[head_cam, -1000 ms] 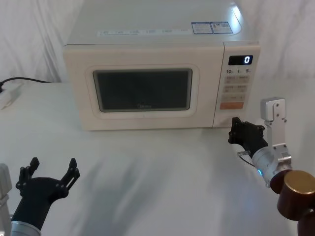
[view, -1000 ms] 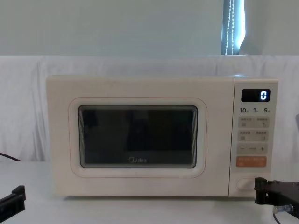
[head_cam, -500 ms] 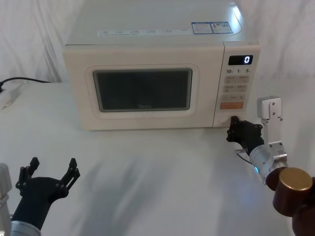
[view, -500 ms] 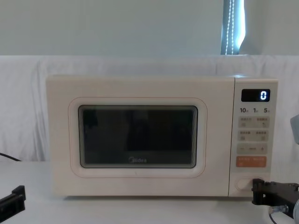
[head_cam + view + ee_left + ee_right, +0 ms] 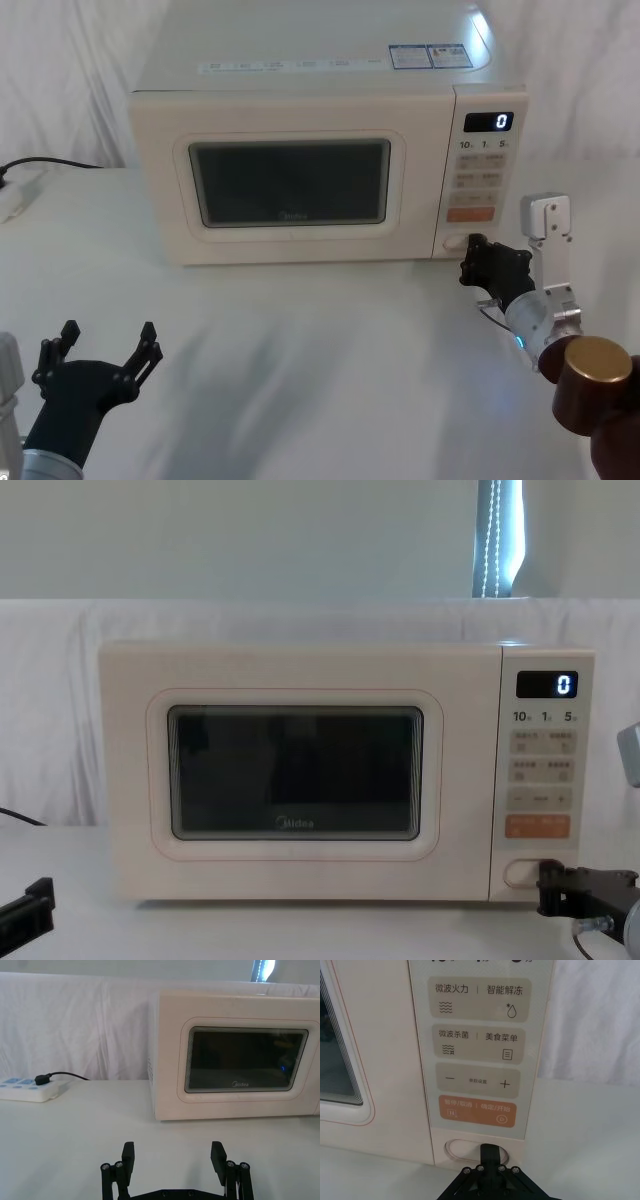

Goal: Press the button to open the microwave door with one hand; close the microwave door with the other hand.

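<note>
Risk as I read it: right gripper (image 5: pixel 491 1149), jaws closed to one tip, sits at the button's (image 5: pixel 462 1149) right end under the orange key (image 5: pixel 477 1111), so a skewed push may slip off; left gripper (image 5: pixel 173 1157) waits spread above the tabletop (image 5: pixel 320 340), door (image 5: pixel 290 180) shut.

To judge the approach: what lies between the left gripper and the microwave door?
Only bare white table: in the left wrist view, the open left gripper faces the closed microwave door across an unobstructed stretch.
</note>
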Tool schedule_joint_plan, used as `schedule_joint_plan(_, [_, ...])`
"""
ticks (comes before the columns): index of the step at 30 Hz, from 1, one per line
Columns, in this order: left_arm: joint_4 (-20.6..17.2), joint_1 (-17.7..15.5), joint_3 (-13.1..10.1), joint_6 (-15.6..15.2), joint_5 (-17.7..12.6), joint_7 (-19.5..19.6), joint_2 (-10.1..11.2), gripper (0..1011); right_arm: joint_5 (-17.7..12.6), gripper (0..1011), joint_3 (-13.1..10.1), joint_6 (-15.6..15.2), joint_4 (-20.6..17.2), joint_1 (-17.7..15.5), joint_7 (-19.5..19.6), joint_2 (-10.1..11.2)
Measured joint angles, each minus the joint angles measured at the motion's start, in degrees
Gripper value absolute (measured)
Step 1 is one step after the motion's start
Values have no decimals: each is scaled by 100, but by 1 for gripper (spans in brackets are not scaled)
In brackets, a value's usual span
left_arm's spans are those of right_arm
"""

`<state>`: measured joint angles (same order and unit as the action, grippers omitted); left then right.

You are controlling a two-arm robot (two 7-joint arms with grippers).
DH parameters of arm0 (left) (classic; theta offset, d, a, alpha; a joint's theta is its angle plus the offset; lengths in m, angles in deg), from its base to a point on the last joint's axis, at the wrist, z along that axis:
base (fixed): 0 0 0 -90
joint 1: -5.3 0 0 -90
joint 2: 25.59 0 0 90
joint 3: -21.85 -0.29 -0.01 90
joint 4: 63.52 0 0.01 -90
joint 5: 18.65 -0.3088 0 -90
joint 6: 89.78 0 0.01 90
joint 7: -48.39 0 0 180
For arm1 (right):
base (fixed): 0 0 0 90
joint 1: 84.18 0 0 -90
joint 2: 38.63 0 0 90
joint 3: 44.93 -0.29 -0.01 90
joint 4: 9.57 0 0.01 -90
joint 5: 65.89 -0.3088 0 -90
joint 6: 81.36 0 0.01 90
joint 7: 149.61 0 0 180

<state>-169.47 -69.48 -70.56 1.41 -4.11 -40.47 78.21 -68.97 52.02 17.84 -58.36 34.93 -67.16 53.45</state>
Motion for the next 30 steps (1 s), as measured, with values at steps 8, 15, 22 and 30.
schedule_joint_plan(8, [0, 0, 0, 0, 0, 0, 0, 1001, 21, 0, -15, 29, 116, 67, 8, -28])
schedule_joint_plan(15, [0, 0, 0, 0, 0, 0, 0, 1001, 38, 0, -32, 87, 246, 139, 32, -58])
schedule_joint_plan(22, [0, 0, 0, 0, 0, 0, 0, 1001, 58, 0, -46, 143, 397, 220, 45, -85])
schedule_joint_plan(30, [0, 0, 0, 0, 0, 0, 0, 1001, 103, 0, -53, 161, 498, 279, 105, -114])
